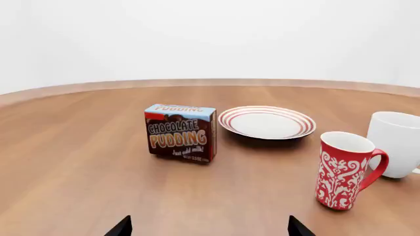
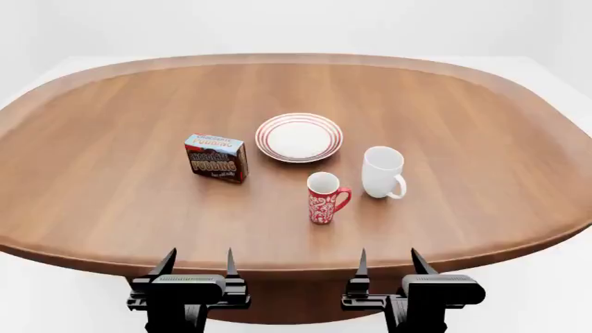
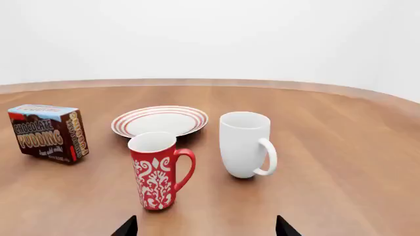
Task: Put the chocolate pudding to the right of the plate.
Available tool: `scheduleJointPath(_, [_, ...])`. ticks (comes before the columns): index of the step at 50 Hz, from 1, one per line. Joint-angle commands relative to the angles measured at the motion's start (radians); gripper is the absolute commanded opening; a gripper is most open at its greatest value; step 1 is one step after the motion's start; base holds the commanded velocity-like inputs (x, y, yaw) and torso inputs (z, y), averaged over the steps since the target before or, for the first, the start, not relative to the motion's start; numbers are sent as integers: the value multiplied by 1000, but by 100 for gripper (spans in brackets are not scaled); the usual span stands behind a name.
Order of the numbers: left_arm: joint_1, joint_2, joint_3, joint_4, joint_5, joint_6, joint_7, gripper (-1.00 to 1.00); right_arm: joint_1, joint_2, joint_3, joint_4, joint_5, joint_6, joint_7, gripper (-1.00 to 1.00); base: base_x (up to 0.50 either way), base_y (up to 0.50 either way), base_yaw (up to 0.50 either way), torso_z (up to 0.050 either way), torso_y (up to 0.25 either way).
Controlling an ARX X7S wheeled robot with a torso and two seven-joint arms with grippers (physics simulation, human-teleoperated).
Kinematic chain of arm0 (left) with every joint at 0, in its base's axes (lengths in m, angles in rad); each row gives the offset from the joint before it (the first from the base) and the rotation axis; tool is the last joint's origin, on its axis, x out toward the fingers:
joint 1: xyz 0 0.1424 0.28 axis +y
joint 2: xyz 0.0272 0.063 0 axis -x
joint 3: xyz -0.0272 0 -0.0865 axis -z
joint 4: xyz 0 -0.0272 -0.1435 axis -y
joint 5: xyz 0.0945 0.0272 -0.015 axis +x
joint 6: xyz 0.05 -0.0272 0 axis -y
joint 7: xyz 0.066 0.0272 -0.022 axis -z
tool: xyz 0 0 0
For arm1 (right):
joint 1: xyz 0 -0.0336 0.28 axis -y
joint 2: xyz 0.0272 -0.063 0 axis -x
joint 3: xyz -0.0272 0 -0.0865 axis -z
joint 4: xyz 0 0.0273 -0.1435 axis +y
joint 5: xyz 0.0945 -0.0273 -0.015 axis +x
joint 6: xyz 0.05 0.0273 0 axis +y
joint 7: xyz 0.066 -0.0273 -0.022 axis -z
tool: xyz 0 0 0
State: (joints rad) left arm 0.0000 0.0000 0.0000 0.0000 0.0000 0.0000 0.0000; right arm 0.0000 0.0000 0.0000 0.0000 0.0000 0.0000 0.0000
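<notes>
The chocolate pudding (image 2: pixel 216 157) is a small brown and red carton with a light blue top, standing on the wooden table (image 2: pixel 111 118) just left of the plate (image 2: pixel 299 137). That plate is white with red rings at its rim. Both show in the wrist views too: pudding (image 1: pixel 181 132) (image 3: pixel 48 132), plate (image 1: pixel 267 122) (image 3: pixel 159 121). My left gripper (image 2: pixel 197 266) and right gripper (image 2: pixel 389 265) hover at the table's near edge, both open and empty, well short of the carton. Only fingertips (image 1: pixel 121 227) (image 3: pixel 127 227) show in the wrist views.
A red patterned mug (image 2: pixel 324 198) stands in front of the plate, nearest my right gripper. A plain white mug (image 2: pixel 383 172) stands to the plate's right and slightly nearer me. The table's curved edge runs just in front of both grippers.
</notes>
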Motion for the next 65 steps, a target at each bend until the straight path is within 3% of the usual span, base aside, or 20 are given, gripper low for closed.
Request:
scheduleJointPath(1, [-6,-17,16,-10,-19,-1,-15,100,-2,15,-21,-15,12,9,22,100,0,0,0,0,0])
scheduleJointPath(8, [-5,-40,44,-8,-39,-1,-38,100,-7,42,-45,-42,114,47,-16,100,0,0,0,0,0])
scheduleJointPath(13, [-5,-50,59,-14,-48,3,-47,100,2,50,-51,-33,84,55,42,100,0,34,0,0,0])
scheduleJointPath(43, [-12,-89,98,3,-92,-21,-97,100,0,92,-103,-82,129,95,84,100,0,450,0,0,0])
scheduleJointPath(47, [-18,-96,102,68,-109,-110,-106,100,10,105,-107,-136,136,158,95,100,0,0,0,0,0])
scheduleJointPath(51, [-49,-118,117,233,-104,-304,-131,100,52,134,-118,-272,150,333,101,100,0,0,0,0,0])
scheduleJointPath(58, [-252,-152,76,590,-202,-812,-141,100,235,186,-69,-596,269,756,122,100,0,0,0,0,0])
scheduleJointPath(61, [-314,-159,67,638,-213,-885,-151,100,298,213,-88,-650,259,838,138,100,0,0,0,0,0])
scheduleJointPath(65, [-317,-162,71,627,-204,-861,-157,100,310,227,-96,-682,268,850,127,100,143,0,0,0,0])
